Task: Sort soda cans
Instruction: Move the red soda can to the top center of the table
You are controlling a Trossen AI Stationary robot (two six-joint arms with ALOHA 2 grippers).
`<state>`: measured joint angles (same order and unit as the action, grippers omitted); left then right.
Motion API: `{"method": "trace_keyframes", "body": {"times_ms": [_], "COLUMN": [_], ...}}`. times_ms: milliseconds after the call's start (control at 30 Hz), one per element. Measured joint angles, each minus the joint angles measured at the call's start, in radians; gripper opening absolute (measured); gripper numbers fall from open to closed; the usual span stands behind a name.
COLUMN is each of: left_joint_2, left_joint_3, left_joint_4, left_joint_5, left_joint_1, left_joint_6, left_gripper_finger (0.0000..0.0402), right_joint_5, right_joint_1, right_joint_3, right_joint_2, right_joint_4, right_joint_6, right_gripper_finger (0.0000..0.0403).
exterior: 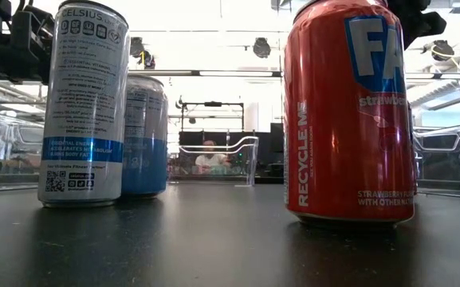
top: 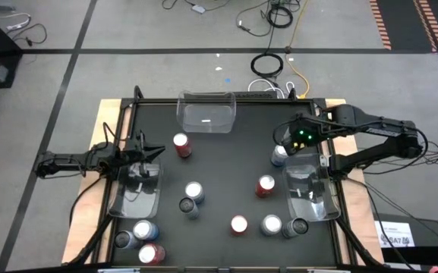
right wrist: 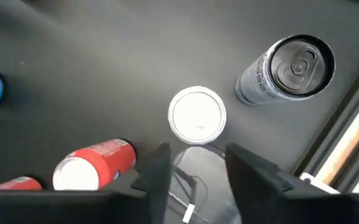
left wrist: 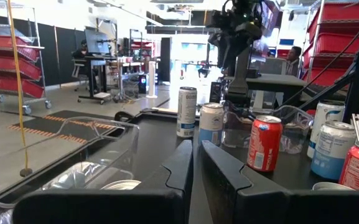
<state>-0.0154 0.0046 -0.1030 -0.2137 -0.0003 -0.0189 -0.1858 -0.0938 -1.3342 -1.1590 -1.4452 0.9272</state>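
Note:
Several soda cans stand upright on the black table [top: 219,171]: red ones [top: 181,144] [top: 265,185] [top: 238,224], silver-blue ones [top: 194,191] [top: 271,224] and dark ones [top: 188,206] [top: 298,226]. Three more stand at the near left corner [top: 144,231]. My right gripper [top: 291,142] [right wrist: 195,155] is open and hangs above a silver-blue can [top: 279,155], whose pale top [right wrist: 196,115] lies just beyond the fingertips. My left gripper [top: 150,152] [left wrist: 196,155] is shut and hovers over the far end of the left bin [top: 135,189].
Three clear plastic bins sit on the table: left, right [top: 310,189] and far middle [top: 206,112]. The left bin [left wrist: 98,155] is empty. In the low view, a red can [exterior: 349,112] and a silver can [exterior: 84,104] stand close to the camera. People sit beyond the table.

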Motion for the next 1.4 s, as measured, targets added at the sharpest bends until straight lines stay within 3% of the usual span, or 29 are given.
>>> {"method": "trace_keyframes", "body": {"times_ms": [233, 467, 767, 1167, 1400], "left_joint_2": [0.000, 0.000, 0.000, 0.000, 0.000], "left_joint_3": [0.000, 0.000, 0.000, 0.000, 0.000], "left_joint_4": [0.000, 0.000, 0.000, 0.000, 0.000], "left_joint_5": [0.000, 0.000, 0.000, 0.000, 0.000], "left_joint_1": [0.000, 0.000, 0.000, 0.000, 0.000], "left_joint_6": [0.000, 0.000, 0.000, 0.000, 0.000], "left_gripper_finger": [0.0042, 0.0042, 0.0042, 0.0042, 0.0042], "right_joint_5": [0.004, 0.048, 0.062, 0.059, 0.064], "right_joint_1": [0.020, 0.051, 0.164, 0.335, 0.378], "right_joint_3": [0.000, 0.000, 0.000, 0.000, 0.000], "right_joint_2": [-0.059, -0.105, -0.120, -0.268, -0.330], "right_joint_4": [-0.003, 0.023, 0.117, 0.282, 0.221], "right_joint_6": [0.003, 0.052, 0.230, 0.518, 0.587], "right_gripper_finger": [0.0231, 0.0273, 0.0278, 0.0278, 0.0278]}}
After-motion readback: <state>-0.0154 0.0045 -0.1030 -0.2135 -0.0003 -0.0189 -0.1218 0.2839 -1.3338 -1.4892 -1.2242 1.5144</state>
